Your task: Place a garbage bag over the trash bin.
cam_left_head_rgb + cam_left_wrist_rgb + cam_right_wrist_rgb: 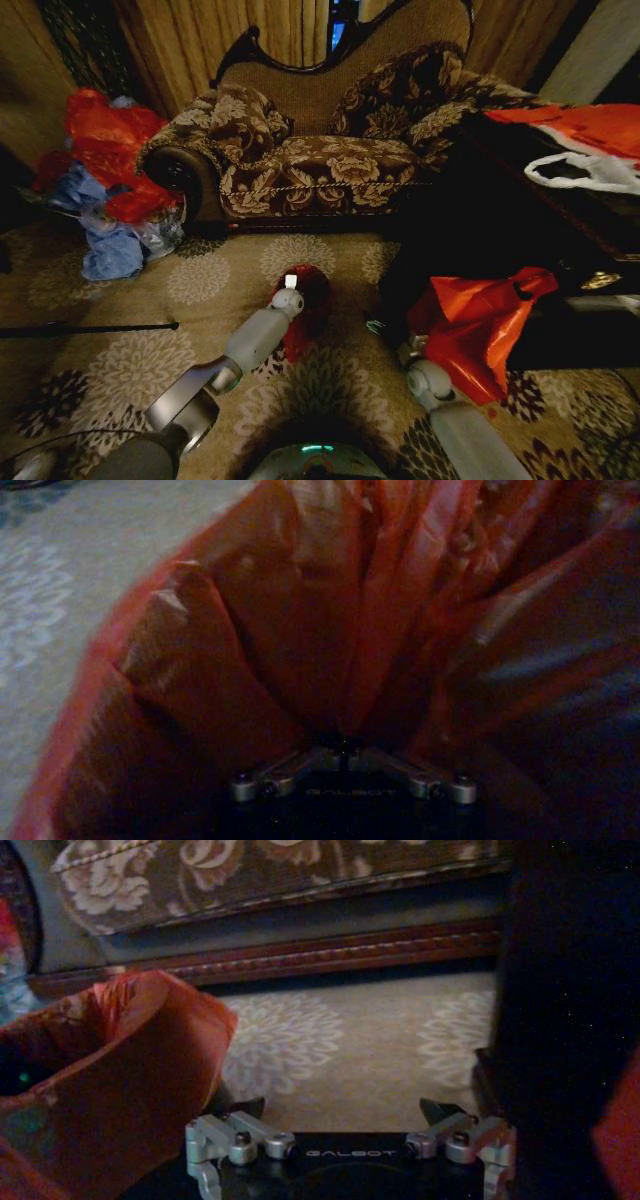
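Against the drapes (215,40), a carved sofa (320,160) in brown floral cloth, a matching cushion (240,125) propped at one arm. Beside that arm, a heap of red and blue bags (100,180). Underfoot, a beige carpet (200,275) patterned with pale flowers. To the other side, a dark table (520,215) bearing red and white bags (590,150), a larger orange-red bag (475,325) slumped beside it.
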### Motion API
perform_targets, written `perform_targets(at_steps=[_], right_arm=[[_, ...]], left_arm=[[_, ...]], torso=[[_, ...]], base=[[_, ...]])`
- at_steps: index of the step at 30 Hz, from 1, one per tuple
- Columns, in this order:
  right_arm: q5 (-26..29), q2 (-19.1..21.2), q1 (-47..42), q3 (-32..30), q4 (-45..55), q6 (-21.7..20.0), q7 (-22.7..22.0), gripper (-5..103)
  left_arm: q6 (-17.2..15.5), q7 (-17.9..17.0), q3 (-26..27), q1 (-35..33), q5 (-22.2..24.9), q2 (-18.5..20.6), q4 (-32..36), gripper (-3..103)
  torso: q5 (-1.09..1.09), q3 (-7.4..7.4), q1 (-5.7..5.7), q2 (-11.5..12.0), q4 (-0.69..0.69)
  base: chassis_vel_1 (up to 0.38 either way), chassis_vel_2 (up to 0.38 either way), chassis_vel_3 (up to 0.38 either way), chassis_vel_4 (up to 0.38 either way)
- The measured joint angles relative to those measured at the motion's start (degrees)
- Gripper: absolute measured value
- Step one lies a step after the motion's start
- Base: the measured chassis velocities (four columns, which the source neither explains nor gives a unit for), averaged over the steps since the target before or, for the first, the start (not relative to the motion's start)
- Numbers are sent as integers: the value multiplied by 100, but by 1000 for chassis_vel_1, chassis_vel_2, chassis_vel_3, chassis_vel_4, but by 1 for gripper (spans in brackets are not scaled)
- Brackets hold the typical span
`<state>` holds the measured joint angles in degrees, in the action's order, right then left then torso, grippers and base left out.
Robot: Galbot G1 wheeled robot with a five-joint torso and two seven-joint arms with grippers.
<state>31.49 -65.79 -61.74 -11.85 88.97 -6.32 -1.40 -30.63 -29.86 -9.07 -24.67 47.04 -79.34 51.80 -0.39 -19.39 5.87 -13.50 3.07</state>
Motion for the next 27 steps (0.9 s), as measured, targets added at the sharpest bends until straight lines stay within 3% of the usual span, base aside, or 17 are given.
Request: perform_targets(at_steps=[3,13,20,25,27], right_arm=[[10,21,2,15,0,19,12,100],[2,21,19,15,16,33,16,100],[1,31,17,13,60,30,16,100],[8,40,30,68,78,29,21,100],[21,39,66,120,78,26,21,100]], left_arm=[[6,13,42,12,-35,-62,-63,0],[-56,-3,120,123,-49,-282,59,0],[-250,-176,223,-251,-17,114,1299,0],[-391,-370,236,-318,73,207,1506,0],[-408,-365,259,-291,95,187,1210,0]], torso=[[-2,1,-1,-1,7],[-3,-1,1,-1,6],[-4,-1,1,-1,4],[-3,-1,1,-1,5],[-3,-1,0,-1,5]], base=[[0,0,0,0],[0,0,0,0],[0,0,0,0],[0,0,0,0],[0,0,0,0]])
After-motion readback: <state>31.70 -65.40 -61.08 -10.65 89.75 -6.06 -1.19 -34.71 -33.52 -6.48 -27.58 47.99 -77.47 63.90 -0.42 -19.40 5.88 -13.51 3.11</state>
